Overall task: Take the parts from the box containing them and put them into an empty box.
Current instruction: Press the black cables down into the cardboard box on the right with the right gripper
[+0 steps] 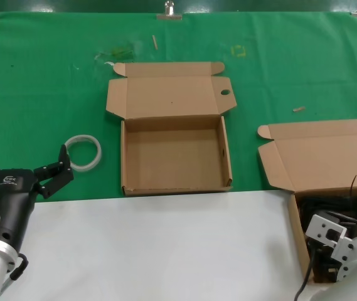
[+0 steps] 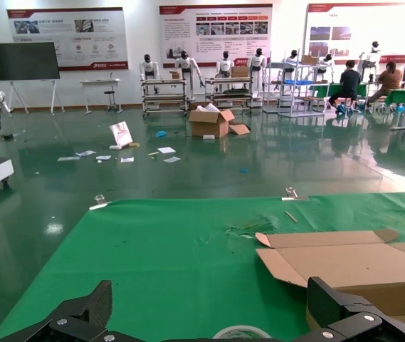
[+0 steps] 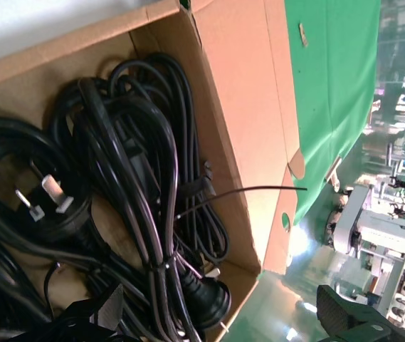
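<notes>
At far left your left gripper (image 1: 22, 164) idles w/ jaws spread wide, nothing held, just beside a white translucent ring (image 1: 83, 152). Centre: the shallow brown cardboard box w/ holed lid tab (image 1: 175, 185) sits bare, lid back. Right: your right gripper (image 3: 216, 320) hangs over the brown cardboard box (image 1: 295, 216) of coiled black power cords (image 3: 127, 178), jaws apart, gripping nothing yet. Go for one coil's tied waist, not a stray loop, so neighbours don't drag. Green cloth (image 1: 40, 94) meets white tabletop (image 1: 165, 244); big hall w/ wall posters (image 2: 67, 35) beyond.
</notes>
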### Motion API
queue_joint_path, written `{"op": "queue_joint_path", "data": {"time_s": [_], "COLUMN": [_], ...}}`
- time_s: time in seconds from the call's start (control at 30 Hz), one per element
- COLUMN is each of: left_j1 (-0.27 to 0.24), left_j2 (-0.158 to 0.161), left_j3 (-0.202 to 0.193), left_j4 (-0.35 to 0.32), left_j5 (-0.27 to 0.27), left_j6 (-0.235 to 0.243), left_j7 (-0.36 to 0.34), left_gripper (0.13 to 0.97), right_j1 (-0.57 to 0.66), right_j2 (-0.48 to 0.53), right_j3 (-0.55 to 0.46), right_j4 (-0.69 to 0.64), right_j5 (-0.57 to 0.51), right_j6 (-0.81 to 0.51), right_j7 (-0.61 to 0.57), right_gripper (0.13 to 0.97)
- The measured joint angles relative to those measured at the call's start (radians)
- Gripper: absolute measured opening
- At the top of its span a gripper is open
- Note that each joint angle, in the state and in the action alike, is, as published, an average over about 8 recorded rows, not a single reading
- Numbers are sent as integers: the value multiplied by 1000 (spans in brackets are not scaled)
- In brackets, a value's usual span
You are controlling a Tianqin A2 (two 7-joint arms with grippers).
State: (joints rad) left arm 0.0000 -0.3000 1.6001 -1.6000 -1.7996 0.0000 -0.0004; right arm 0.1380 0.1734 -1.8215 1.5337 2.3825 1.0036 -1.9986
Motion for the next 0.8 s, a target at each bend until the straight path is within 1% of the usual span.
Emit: {"op": "queue_joint_path", "data": {"time_s": [0.27,0.53,0.57,0.8], "left_j1": [0,0,0,0], "left_j2": [0,0,0,0], "left_j3": [0,0,0,0], "left_j4": [0,0,0,0], "left_j5": [0,0,0,0], "left_j6": [0,0,0,0], "left_j7": [0,0,0,0], "left_gripper": [965,965,965,965], "right_j1": [17,29,30,30], "right_j2": [0,0,0,0], "right_j3": [-13,-26,-27,-34], "right_j4": [-29,-54,-57,-70], "right_j5": [1,5,6,16], "right_j6": [-17,-38,-40,-52], "right_j7": [21,39,41,58], "right_gripper": [912,796,796,636]}}
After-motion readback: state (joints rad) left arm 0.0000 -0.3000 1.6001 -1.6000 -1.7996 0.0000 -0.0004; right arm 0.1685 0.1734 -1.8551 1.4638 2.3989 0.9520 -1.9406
